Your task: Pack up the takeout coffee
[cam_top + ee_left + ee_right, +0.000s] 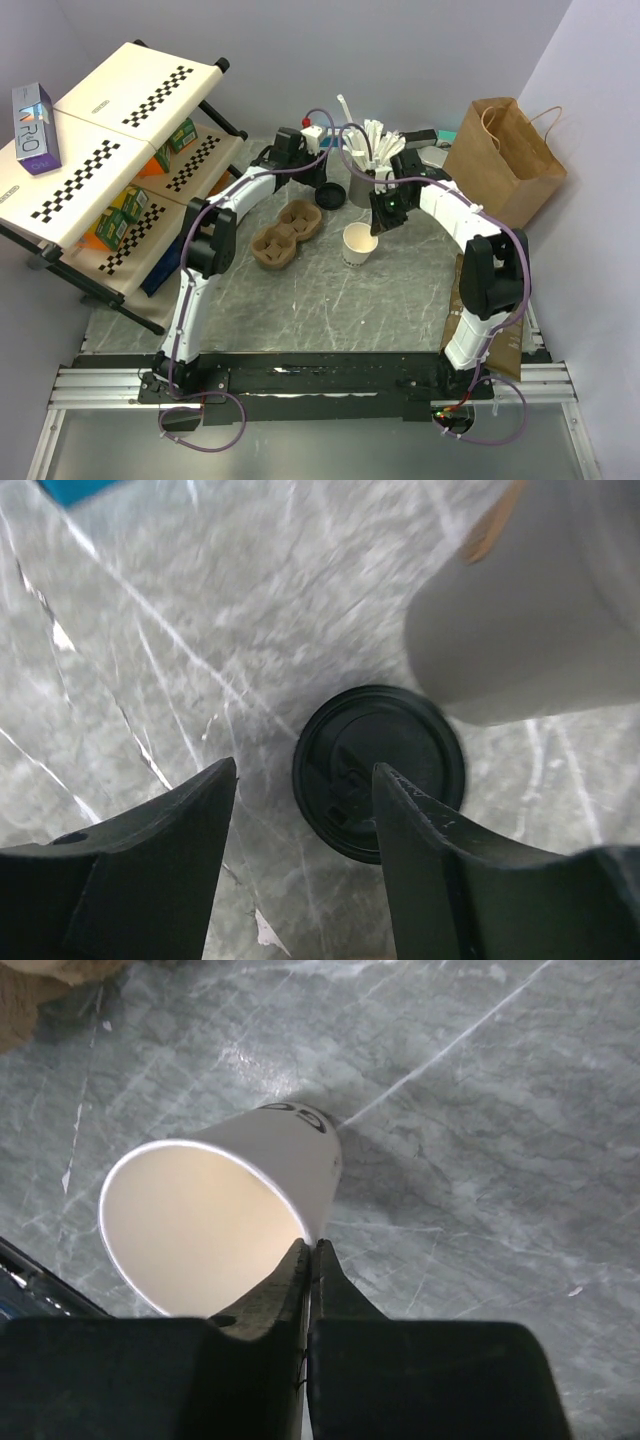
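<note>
The white paper cup stands right of centre, open and tan inside. My right gripper is shut on its rim. In the right wrist view the cup leans toward the camera, and the gripper pinches the cup's thin wall with one finger inside and one outside. The round black lid lies flat on the marble behind it. My left gripper hovers open over the lid; its right finger overlaps the lid and its left finger is off to the side. The stick cup's grey wall shows upper right.
A brown pulp carrier lies left of the cup. A dark grey cup of white sticks stands just right of the lid. A brown paper bag stands at the back right. A checkered shelf rack with cartons fills the left side.
</note>
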{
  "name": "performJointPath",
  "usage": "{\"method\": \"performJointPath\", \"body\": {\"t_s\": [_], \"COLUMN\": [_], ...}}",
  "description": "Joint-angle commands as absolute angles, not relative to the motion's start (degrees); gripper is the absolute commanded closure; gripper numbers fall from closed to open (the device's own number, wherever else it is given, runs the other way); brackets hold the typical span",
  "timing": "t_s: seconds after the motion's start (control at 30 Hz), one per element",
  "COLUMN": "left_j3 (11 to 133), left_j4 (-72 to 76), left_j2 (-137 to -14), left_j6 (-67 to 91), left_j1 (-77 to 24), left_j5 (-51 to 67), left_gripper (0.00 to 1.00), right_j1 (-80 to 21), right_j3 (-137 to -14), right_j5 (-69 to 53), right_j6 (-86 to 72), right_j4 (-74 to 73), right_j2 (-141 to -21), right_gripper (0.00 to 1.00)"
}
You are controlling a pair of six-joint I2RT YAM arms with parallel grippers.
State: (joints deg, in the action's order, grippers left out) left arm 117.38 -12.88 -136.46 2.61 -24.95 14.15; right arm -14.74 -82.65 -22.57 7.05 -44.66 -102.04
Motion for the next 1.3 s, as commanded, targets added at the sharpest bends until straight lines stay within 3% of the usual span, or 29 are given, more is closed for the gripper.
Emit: {"method": "performJointPath", "body": {"t_s": [0.0,0.13,0.2,0.23,0.27,0.43,0.53,1.27], "left_j3": [118.30,118.21,118.65,118.74,118.65,118.30,117.69,117.07], "left_j4": [-11.34,-11.43,-11.69,-11.78,-11.52,-12.13,-12.39,-13.10], "left_j2": [-136.67,-137.11,-137.46,-137.81,-137.90,-138.34,-138.60,-140.71], "left_j6": [5.80,6.15,6.15,5.89,5.80,5.98,6.24,5.98], "left_j1": [-24.79,-24.79,-24.87,-24.87,-24.96,-24.96,-25.05,-27.25], "left_j5": [10.47,9.05,8.88,8.88,9.40,8.97,9.67,8.00], "left_gripper": [0.39,0.42,0.44,0.45,0.48,0.57,0.61,0.70], "right_j1": [-15.38,-16.87,-17.49,-17.93,-18.19,-18.54,-18.55,-18.63], "right_j3": [-80.42,-77.53,-76.91,-76.73,-76.55,-77.78,-78.40,-75.76], "right_j5": [-23.38,-22.50,-22.15,-21.97,-21.97,-21.63,-21.27,-23.47], "right_j6": [6.24,6.24,5.72,5.36,5.10,5.45,5.80,5.54], "right_j4": [-47.37,-47.72,-47.46,-47.29,-47.29,-47.90,-47.99,-47.29], "right_j2": [-97.48,-93.53,-92.90,-92.73,-92.29,-91.06,-89.83,-85.34], "right_gripper": [1.00,1.00,0.94,0.90,0.78,0.51,0.44,0.40]}}
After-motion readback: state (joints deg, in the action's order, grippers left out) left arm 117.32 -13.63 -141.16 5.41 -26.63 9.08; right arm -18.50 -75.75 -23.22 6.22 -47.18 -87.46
